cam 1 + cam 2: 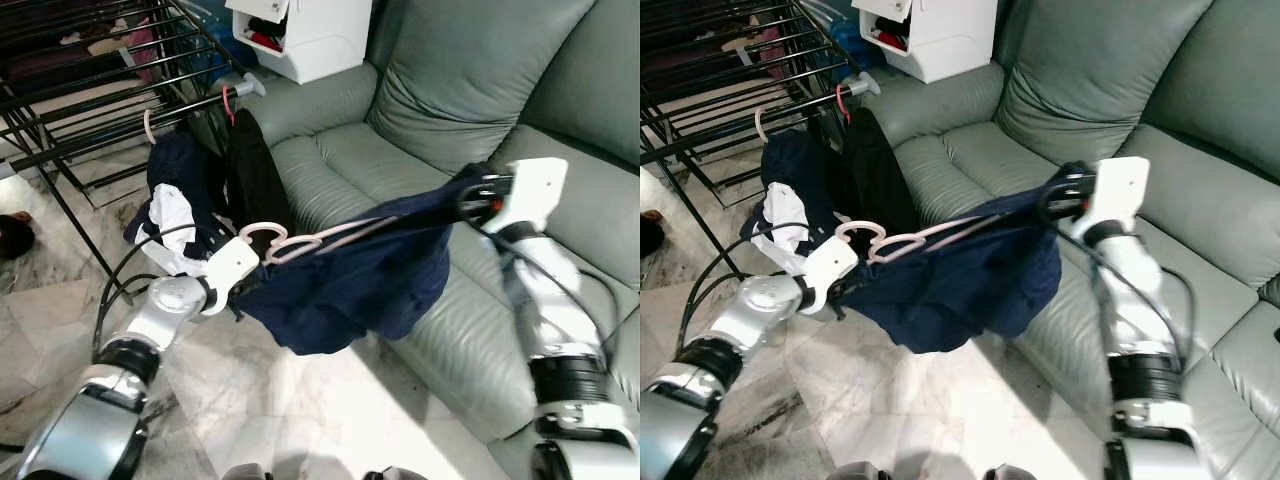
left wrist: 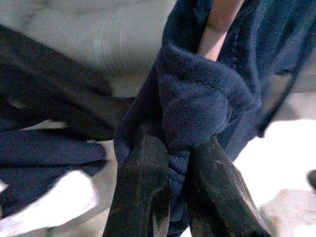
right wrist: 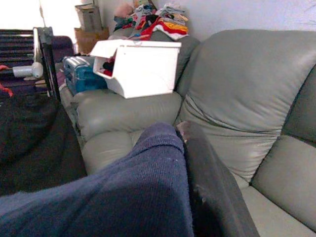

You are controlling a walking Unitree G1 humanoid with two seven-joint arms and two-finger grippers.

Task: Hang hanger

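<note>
Stretching between both grippers above the sofa's [image 1: 330, 160] front edge, a pale pink hanger [image 1: 300, 240] carries a navy garment [image 1: 350, 280]. Left gripper [image 2: 173, 197] pinches navy cloth. Right gripper [image 3: 187, 148] clamps the garment; white bin [image 3: 140, 66] holds clothes.

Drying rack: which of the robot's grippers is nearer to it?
Left. The left gripper holds the navy garment just below the drying rack rail; the right gripper grips its far end over the sofa.
</note>
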